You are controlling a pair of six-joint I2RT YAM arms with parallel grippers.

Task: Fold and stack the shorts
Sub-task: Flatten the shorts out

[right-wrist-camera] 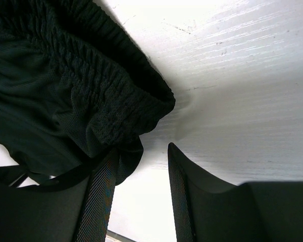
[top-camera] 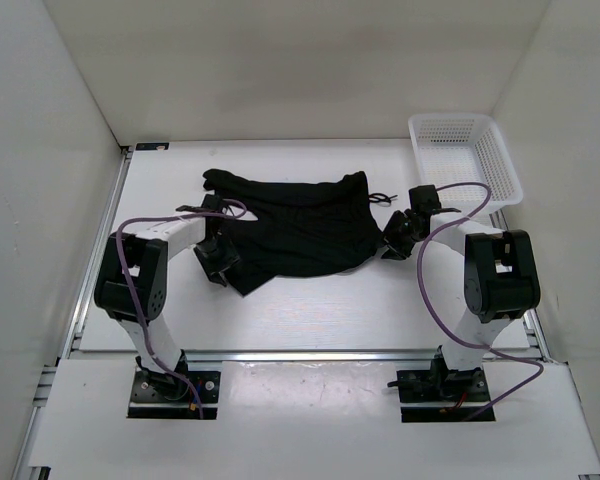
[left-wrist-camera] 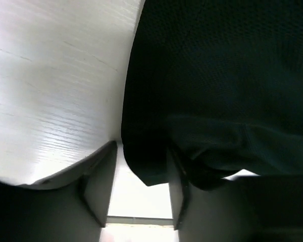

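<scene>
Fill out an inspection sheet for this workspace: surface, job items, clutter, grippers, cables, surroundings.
Surface: white table, faint scuffs visible in the right wrist view.
Job's things: black shorts lie mid-table, rumpled, not folded; their drawstring trails off the right edge.
Clutter: nothing seen; a white mesh basket sits at the far right corner and looks empty.
Grippers: left gripper open, a hem corner lying between its fingers, not pinched; right gripper open, the gathered waistband against one finger.
Cables: a purple left cable and right cable loop loosely off the arms.
Surroundings: white walls on three sides.
</scene>
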